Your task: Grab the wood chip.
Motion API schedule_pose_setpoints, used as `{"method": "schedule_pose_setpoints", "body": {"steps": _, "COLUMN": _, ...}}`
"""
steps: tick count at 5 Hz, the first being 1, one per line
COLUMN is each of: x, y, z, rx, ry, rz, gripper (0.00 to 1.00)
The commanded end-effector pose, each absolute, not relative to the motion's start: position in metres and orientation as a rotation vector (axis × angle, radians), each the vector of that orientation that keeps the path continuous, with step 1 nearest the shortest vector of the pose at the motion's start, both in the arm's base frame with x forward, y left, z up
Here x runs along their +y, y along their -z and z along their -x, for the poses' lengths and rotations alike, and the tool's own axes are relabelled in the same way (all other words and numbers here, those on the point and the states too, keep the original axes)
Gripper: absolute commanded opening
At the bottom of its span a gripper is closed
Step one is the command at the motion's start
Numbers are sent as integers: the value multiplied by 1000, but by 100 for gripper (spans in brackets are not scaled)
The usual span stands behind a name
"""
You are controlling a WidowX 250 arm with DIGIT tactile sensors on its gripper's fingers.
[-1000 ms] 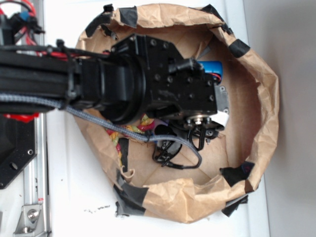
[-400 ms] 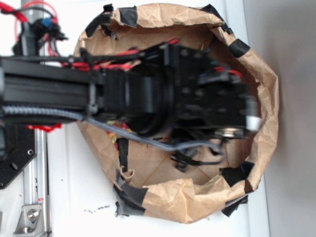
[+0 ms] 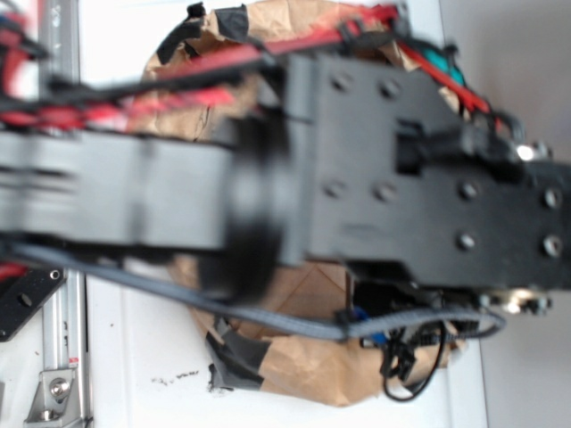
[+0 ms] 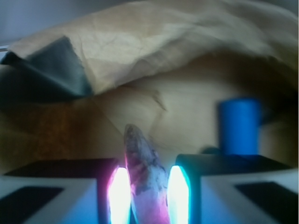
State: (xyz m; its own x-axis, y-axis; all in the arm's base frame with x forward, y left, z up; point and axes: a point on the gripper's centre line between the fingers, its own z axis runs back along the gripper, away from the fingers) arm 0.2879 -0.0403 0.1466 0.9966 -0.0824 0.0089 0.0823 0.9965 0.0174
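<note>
In the wrist view the wood chip (image 4: 142,163) stands between my two glowing fingertips, a rough greyish-brown sliver whose pointed end sticks out ahead of them. My gripper (image 4: 148,196) is shut on it. The chip hangs above the brown paper floor of the bag (image 4: 154,51). In the exterior view my arm (image 3: 384,178) fills most of the frame, close to the camera and blurred, and it hides the gripper and the chip.
A crumpled brown paper bag (image 3: 294,374) patched with dark tape (image 4: 56,70) rings the work area. A blue cylinder (image 4: 239,123) stands on the bag floor, ahead and to the right. Grey cable and black wires (image 3: 406,357) hang under the arm.
The arm has risen toward the camera and swung right, growing large and blurred. The bag's inside, visible a second ago, is now mostly covered.
</note>
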Motion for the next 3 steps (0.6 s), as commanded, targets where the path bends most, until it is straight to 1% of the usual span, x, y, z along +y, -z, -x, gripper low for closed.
{"method": "schedule_pose_setpoints", "body": {"steps": 1, "x": -15, "y": -166, "z": -266, "rx": -103, "ry": 18, "rz": -13, "gripper": 0}}
{"method": "schedule_pose_setpoints", "body": {"steps": 2, "x": -9, "y": -164, "z": -266, "rx": -94, "ry": 14, "rz": -16, "gripper": 0}}
{"method": "schedule_pose_setpoints", "body": {"steps": 3, "x": -4, "y": -155, "z": -271, "rx": -32, "ry": 6, "rz": -3, "gripper": 0}}
